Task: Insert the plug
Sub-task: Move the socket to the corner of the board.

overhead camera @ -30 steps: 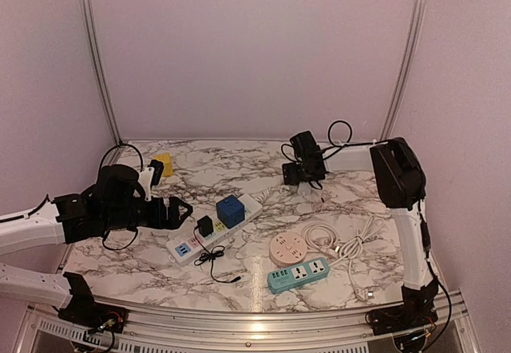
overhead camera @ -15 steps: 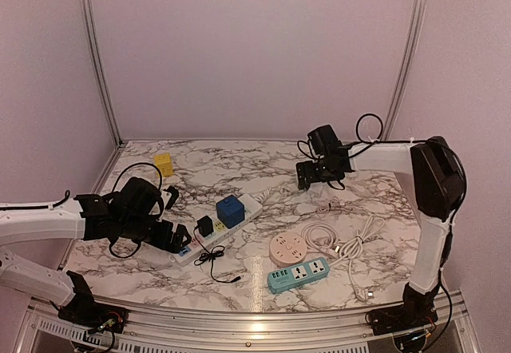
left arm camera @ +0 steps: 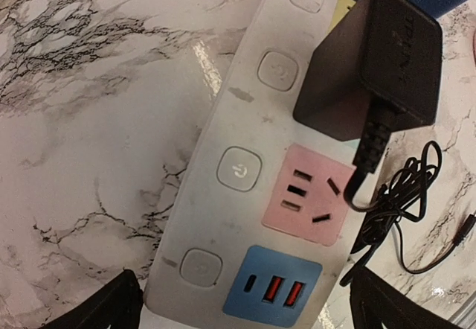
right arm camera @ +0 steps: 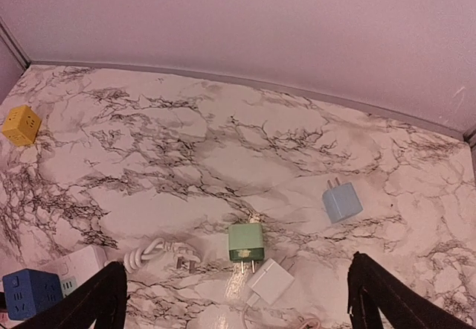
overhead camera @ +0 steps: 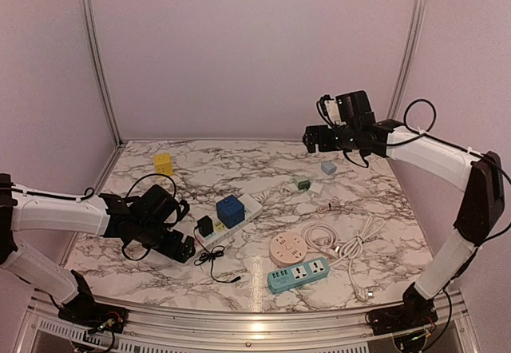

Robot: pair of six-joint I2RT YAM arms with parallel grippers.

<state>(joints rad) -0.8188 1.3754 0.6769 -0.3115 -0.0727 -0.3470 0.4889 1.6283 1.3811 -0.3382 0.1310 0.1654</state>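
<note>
On the left, the left gripper [overhead camera: 182, 247] has swung in from beside the white power strip [overhead camera: 215, 229] and dropped low over its near end. Its wrist view looks straight down on the pink socket [left arm camera: 309, 195] and the blue USB panel [left arm camera: 271, 288], with the fingers [left arm camera: 104, 308] spread to full width either side of the strip and nothing between them. Just beyond, the black adapter [left arm camera: 368, 65] stands on the strip, seemingly already seated, its thin lead [overhead camera: 214, 267] trailing onto the marble, and a blue cube [overhead camera: 230, 211] sits at the strip's far end. That placing reads as the left arm getting ready to grip the strip. Further right, the right arm's rise has uncovered three loose plugs at the back of the table: a green plug [right arm camera: 246, 243] with a white plug [right arm camera: 270, 281] just beside it, and a pale blue plug [right arm camera: 342, 201] a little apart. The right gripper [overhead camera: 313, 139] has lifted well clear of them toward the rear wall, wide open and empty. So whichever of these is meant to go in lies ungrasped on the table, the free pink socket is the likely target, and the insertion looks not yet begun
</note>
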